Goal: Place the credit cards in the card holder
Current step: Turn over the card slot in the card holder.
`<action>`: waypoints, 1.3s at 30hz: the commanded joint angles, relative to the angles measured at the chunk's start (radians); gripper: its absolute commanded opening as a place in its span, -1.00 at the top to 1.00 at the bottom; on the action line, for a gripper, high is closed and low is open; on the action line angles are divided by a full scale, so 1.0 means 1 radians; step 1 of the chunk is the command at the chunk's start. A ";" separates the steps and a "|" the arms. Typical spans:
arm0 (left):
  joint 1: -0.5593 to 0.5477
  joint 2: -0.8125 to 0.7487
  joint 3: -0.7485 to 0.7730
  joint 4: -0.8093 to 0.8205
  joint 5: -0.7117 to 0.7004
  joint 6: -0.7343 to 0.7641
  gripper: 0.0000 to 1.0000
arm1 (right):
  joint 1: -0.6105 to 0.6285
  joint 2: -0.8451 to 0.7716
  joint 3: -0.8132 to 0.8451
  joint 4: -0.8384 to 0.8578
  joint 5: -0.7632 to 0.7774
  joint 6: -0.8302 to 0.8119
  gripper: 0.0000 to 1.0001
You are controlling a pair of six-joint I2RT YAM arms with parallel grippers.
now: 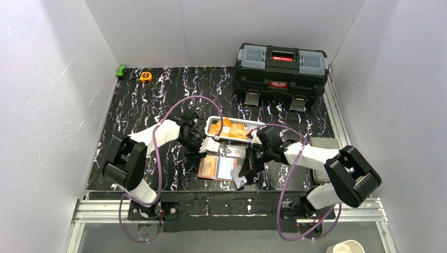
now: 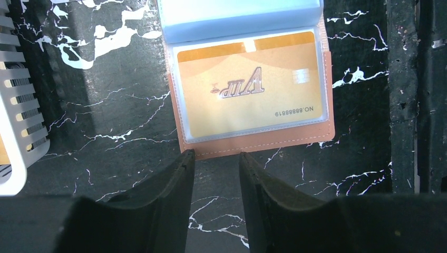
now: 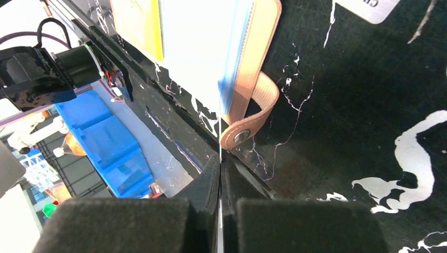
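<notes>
The salmon-pink card holder [image 2: 253,146] lies open on the black marbled mat [image 1: 137,105], with an orange VIP credit card [image 2: 248,87] in its clear sleeve and a light blue leaf [image 2: 237,16] beyond it. My left gripper [image 2: 216,158] is open, its tips at the holder's near edge with nothing between them. My right gripper [image 3: 220,161] is shut on a thin pale credit card [image 3: 195,52], seen edge-on beside the holder's snap tab [image 3: 253,113]. From above, the holder [image 1: 215,167] lies between the left gripper [image 1: 203,150] and the right gripper [image 1: 246,167]. Another card [image 1: 232,152] lies flat behind the holder.
A white slotted basket [image 1: 213,126] with orange cards stands just behind the holder, its wall [image 2: 21,121] left of my left gripper. A black toolbox [image 1: 281,66] sits at the back right. A yellow tape measure [image 1: 145,76] and a green object [image 1: 121,70] lie at the back left.
</notes>
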 commanded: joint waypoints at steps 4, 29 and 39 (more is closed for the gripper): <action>-0.006 -0.014 -0.005 -0.015 0.022 0.016 0.31 | -0.007 -0.047 0.036 -0.026 0.020 -0.031 0.97; -0.021 -0.033 -0.007 -0.022 0.026 0.021 0.35 | -0.009 0.005 0.037 0.006 -0.017 -0.033 0.97; -0.023 -0.037 -0.011 -0.038 0.032 0.030 0.35 | -0.008 0.031 0.061 0.035 -0.040 -0.026 0.97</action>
